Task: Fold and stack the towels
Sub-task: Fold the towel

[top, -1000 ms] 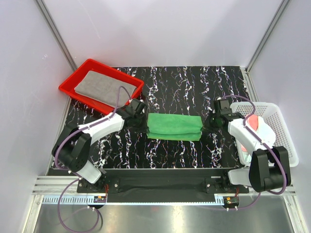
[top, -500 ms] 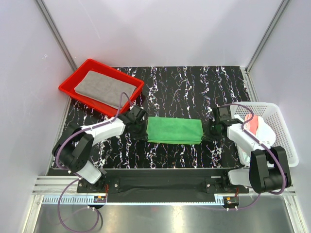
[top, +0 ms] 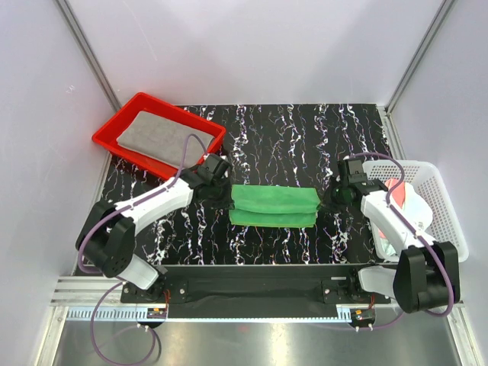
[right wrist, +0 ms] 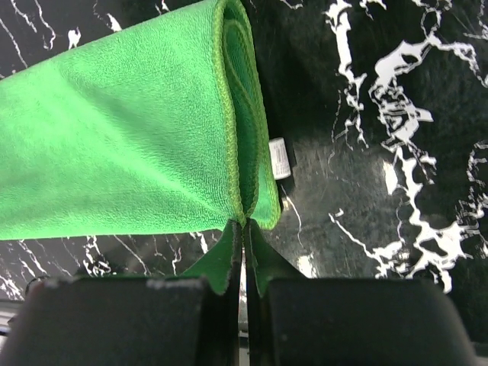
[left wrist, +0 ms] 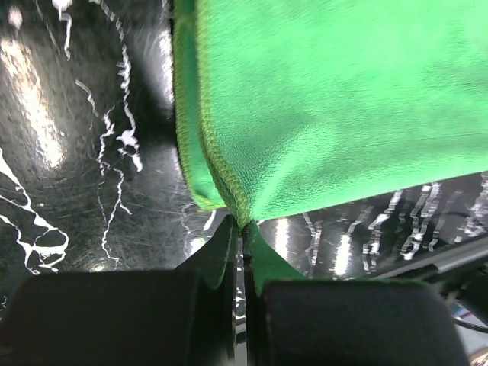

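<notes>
Left end effector (left wrist: 242,229): we see it closed, its tips pinching the stitched hem at the left end of the green towel (top: 274,206).
Right end effector (right wrist: 242,227): we see it closed too, gripping the hem at the towel's right end, where the folded layers curl together.
Green towel: folded into a long band, it spans between the two end effectors across the middle of the counter (top: 290,130), parallel to the near edge. We cannot tell whether it rests on the counter or hangs just above it.
Tag (right wrist: 280,158): a small white tag shows just beside the towel's right end.
Basket (top: 446,213): this white mesh basket stands at the right edge of the counter. We see a pink towel (top: 395,189) and a white towel (top: 414,206) bunched inside.
Tray (top: 107,137): this red tray sits at the far left corner of the counter.
Grey towel (top: 162,137): it lies folded flat inside the tray.
</notes>
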Controlling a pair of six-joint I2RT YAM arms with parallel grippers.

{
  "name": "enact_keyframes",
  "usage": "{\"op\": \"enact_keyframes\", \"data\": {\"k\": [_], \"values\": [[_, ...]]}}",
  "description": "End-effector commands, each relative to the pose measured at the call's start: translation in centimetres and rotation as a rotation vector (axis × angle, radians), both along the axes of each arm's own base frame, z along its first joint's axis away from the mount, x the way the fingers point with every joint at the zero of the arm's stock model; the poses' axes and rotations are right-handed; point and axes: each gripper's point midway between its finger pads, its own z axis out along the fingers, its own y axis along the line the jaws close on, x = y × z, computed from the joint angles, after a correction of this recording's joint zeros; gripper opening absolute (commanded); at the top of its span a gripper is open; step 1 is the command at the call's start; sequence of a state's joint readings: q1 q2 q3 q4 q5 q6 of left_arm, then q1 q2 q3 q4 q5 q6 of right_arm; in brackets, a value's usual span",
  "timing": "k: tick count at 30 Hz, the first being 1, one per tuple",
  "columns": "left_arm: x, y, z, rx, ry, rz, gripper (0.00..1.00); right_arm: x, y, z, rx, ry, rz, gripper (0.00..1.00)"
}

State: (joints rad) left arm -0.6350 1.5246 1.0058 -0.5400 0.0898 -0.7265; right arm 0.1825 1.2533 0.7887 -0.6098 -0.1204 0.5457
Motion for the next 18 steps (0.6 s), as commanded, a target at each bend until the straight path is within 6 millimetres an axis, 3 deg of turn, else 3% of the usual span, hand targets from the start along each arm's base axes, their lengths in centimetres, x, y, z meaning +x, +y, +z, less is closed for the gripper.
{"op": "enact_keyframes", "data": {"k": [1,11,14,16,18], "values": [[-0.3,0.7,0.9,0.016,-0.019,-0.002,0.0,-0.8,-0.4,0.9,-0.018,-0.008,0.003,0.0],[-3.0,1.4,-3.8,0.012,0.046,-0.006,0.0,-3.3,-0.8,-3.2,-0.004,0.068,-0.082,0.0],[-3.6,1.3,-5.0,0.022,0.071,-0.017,0.0,-3.4,-0.6,-3.5,0.014,0.076,-0.1,0.12],[-3.6,1.3,-5.1,0.032,0.071,-0.019,0.15,-3.3,-0.8,-3.1,0.009,0.058,-0.111,0.26],[-3.6,1.6,-4.7,0.051,0.068,-0.019,0.3,-3.2,-0.8,-2.3,0.005,0.046,-0.111,0.3]]}}
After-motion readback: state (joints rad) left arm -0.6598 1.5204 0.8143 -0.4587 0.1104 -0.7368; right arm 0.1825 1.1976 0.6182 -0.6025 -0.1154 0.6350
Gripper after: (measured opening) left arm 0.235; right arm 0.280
